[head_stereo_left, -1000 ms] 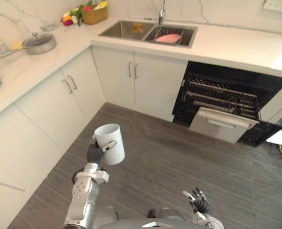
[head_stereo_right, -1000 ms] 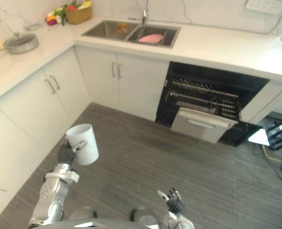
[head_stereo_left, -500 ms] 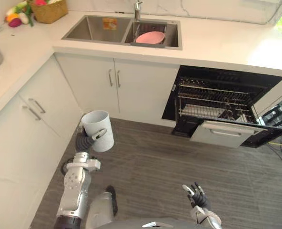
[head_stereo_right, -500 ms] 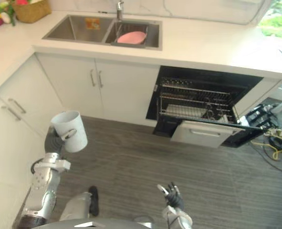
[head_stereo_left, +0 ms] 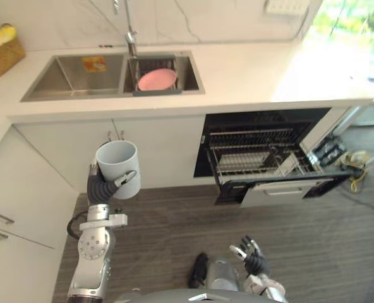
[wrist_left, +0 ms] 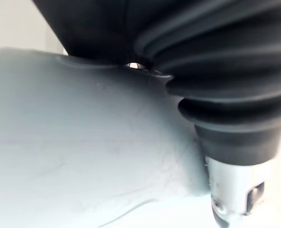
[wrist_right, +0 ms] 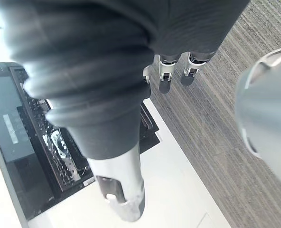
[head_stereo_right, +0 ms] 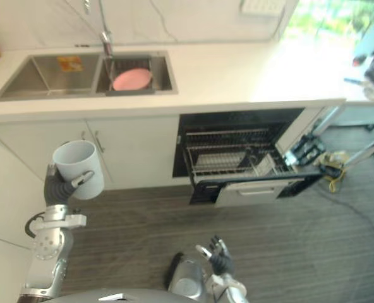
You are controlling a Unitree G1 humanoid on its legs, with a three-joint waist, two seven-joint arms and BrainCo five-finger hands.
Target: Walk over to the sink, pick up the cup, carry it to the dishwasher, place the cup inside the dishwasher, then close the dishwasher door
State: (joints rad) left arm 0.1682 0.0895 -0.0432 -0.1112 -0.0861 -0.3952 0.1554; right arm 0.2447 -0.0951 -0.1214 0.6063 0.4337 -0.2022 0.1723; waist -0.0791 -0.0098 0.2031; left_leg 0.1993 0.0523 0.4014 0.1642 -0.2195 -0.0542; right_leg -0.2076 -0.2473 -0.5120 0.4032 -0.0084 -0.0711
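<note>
Left robot hand [head_stereo_left: 106, 185] gripping pale cup [head_stereo_left: 117, 165], cup upright, mouth upward, right robot hand [head_stereo_left: 251, 254] low, fingers relaxed

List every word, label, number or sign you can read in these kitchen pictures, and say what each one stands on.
Nothing here can be read as text.
On the sticker inside the sink: print too small to read.
On the cup held by the left robot hand: no print shows.
On the dishwasher: no legible label.
</note>
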